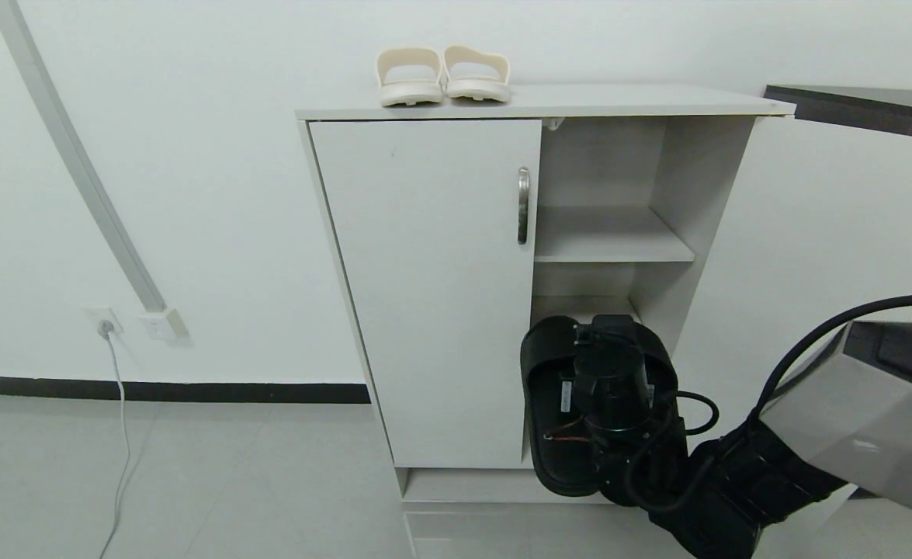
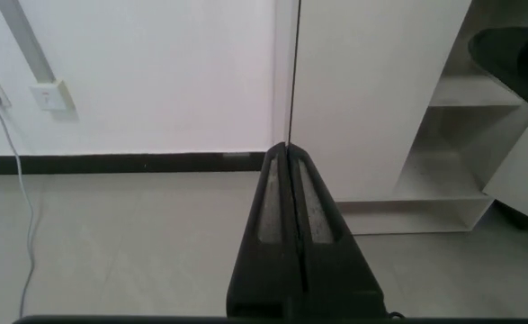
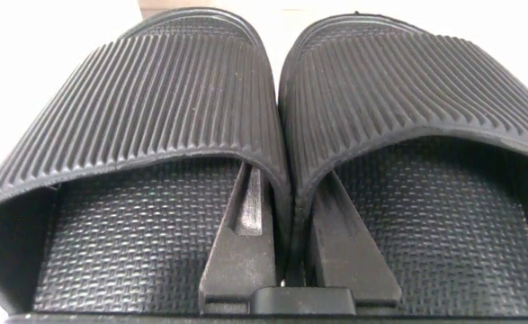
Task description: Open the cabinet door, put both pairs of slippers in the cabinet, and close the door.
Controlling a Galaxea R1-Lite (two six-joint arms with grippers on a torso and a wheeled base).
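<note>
The black slippers (image 1: 550,365) are hanging as a pair before the cabinet's (image 1: 618,101) open right half, low by the bottom compartment, not yet set inside. The right gripper (image 3: 286,225) is pinching their two ribbed rubber straps together above pebbled footbeds. The door (image 1: 813,233) is standing open, so that step looks done; the cream slippers (image 1: 444,78), smooth and chunky, are sitting on the cabinet top, and closing is waiting too. The left gripper (image 2: 288,180) is hanging clamped on nothing
</note>
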